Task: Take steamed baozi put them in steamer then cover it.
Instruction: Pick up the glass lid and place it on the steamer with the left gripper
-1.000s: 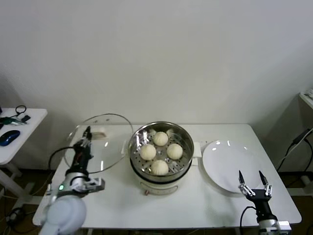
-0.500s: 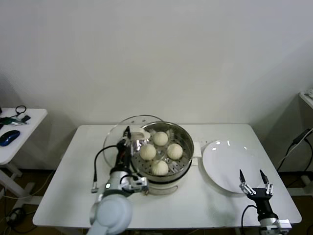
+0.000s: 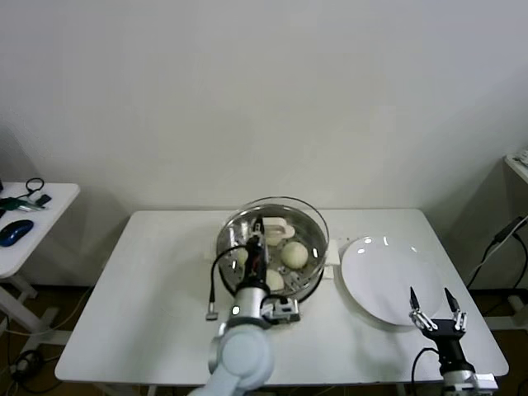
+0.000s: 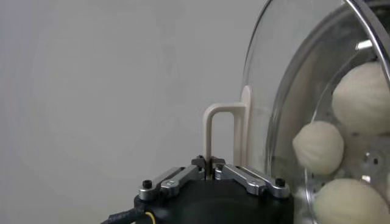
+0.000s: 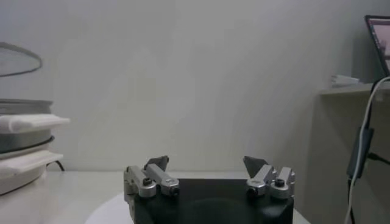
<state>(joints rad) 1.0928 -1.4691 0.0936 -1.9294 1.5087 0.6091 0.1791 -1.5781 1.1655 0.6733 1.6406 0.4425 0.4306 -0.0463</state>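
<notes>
The steamer [image 3: 317,266] stands mid-table with steamed baozi [image 3: 294,254] inside. The clear glass cover [image 3: 299,216] hangs just over it, seemingly tilted. My left gripper [image 3: 255,245] is shut on the cover's cream handle [image 3: 277,227]. In the left wrist view the gripper [image 4: 209,163] pinches one thin leg of the handle [image 4: 219,125], and baozi [image 4: 317,147] show through the glass [image 4: 263,91]. My right gripper [image 3: 438,308] waits open and empty near the table's front right corner; in its own view it [image 5: 206,162] holds nothing.
A flat white plate [image 3: 384,276] lies right of the steamer, just behind the right gripper. A small side table [image 3: 37,216] with a blue mouse stands at the far left. The steamer's side [image 5: 18,131] shows far off in the right wrist view.
My left gripper has carried the cover from the table's left side rightward until it sits over the steamer. The right gripper has stayed put, open.
</notes>
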